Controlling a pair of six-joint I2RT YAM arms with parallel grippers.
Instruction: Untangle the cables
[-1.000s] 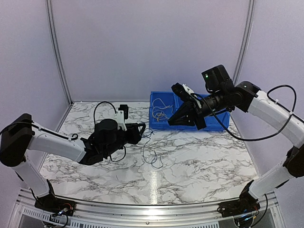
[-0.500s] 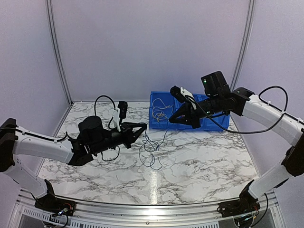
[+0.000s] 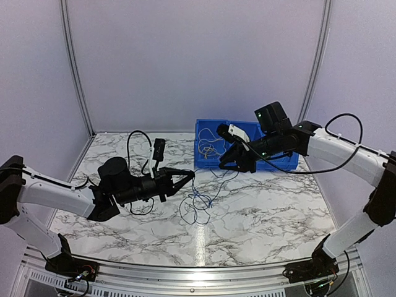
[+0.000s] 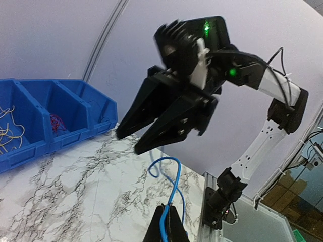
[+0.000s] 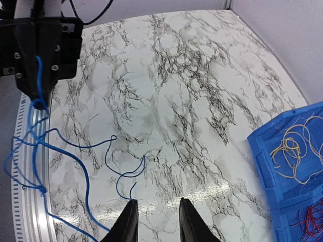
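A bunch of thin dark blue cables (image 3: pixel 197 201) hangs from my left gripper (image 3: pixel 189 177) down to the marble table. The left gripper (image 4: pixel 169 216) is shut on one blue cable (image 4: pixel 174 181), which hangs down from its tips. My right gripper (image 3: pixel 226 163) hovers just right of it, in front of the blue bin (image 3: pixel 213 122). Its jaws stand open with nothing between them (image 5: pixel 157 200). Blue cable loops (image 5: pixel 75 151) lie on the table left of its fingers. Yellow-white cables (image 5: pixel 298 146) and red cables (image 5: pixel 313 217) lie in separate bin compartments.
The blue bin (image 4: pixel 96 108) with several compartments stands at the back of the marble table, right of centre. The right arm (image 3: pixel 340 145) reaches in from the right, over the bin. An aluminium rail (image 3: pixel 198 272) runs along the near table edge. Pale walls enclose the back and sides.
My left gripper has shut on a blue cable and carried it right and up. My right gripper has come down-left from the bin and opened, leaving the blue cable it had pulled.
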